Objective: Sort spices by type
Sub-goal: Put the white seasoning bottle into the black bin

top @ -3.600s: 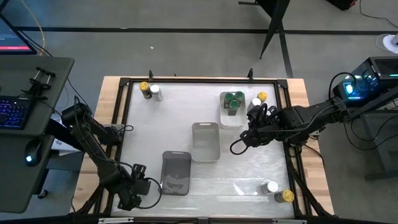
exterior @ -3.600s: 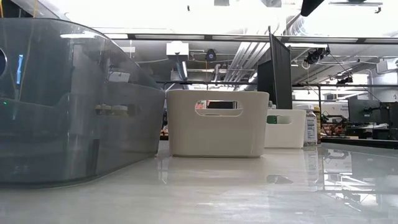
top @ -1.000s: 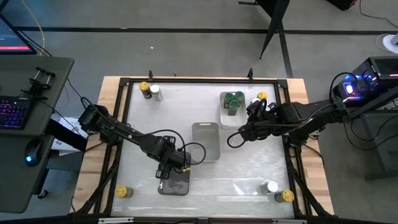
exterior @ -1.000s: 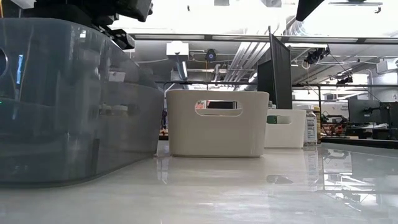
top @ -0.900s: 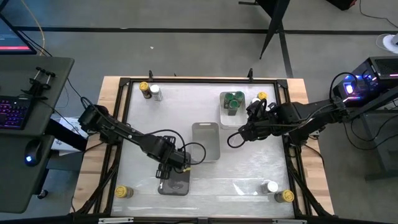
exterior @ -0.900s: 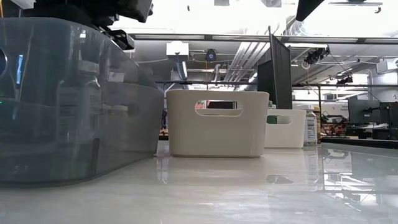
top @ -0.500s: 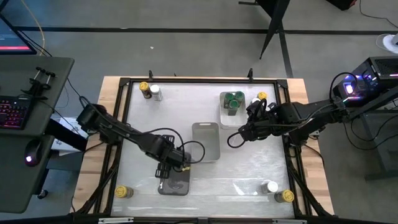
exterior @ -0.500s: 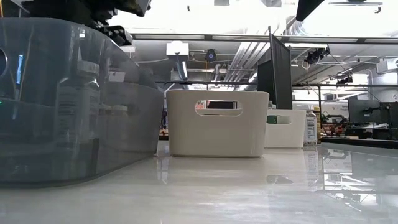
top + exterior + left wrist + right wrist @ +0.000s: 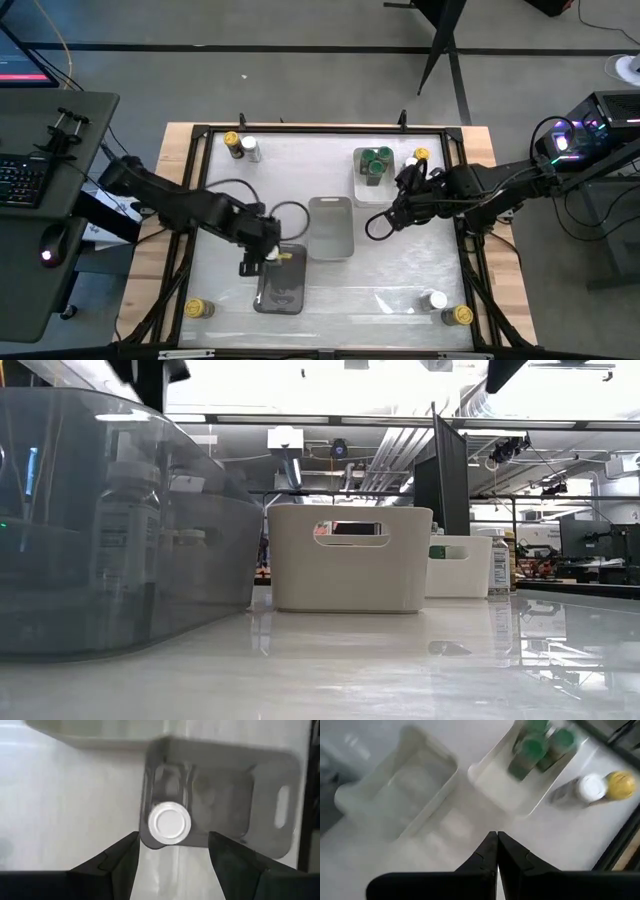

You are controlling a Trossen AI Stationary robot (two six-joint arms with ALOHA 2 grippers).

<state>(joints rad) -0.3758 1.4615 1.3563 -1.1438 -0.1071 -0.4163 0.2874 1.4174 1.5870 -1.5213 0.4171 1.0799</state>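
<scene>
A white-lidded spice jar (image 9: 170,823) stands upright on the floor of the dark grey tray (image 9: 283,290), at its far end. The low view shows it through the tray wall (image 9: 124,525). My left gripper (image 9: 172,857) is open and hangs above that jar, one finger on each side, touching nothing; in the high view it is at the tray's far-left corner (image 9: 256,262). My right gripper (image 9: 497,846) is shut and empty, hovering over the table (image 9: 400,207) near the white tray (image 9: 372,190) holding green-lidded jars (image 9: 376,160).
A pale empty tray (image 9: 330,228) sits mid-table. Loose jars: yellow (image 9: 232,140) and white (image 9: 250,150) at the far left, yellow (image 9: 421,156) and white (image 9: 412,166) beside the green tray, yellow (image 9: 195,309) at the near left, white (image 9: 435,300) and yellow (image 9: 460,315) at the near right.
My left gripper lowered the white-lidded jar into the grey tray, let it go, then rose. The jar now stands alone in the tray. My right arm kept still.
</scene>
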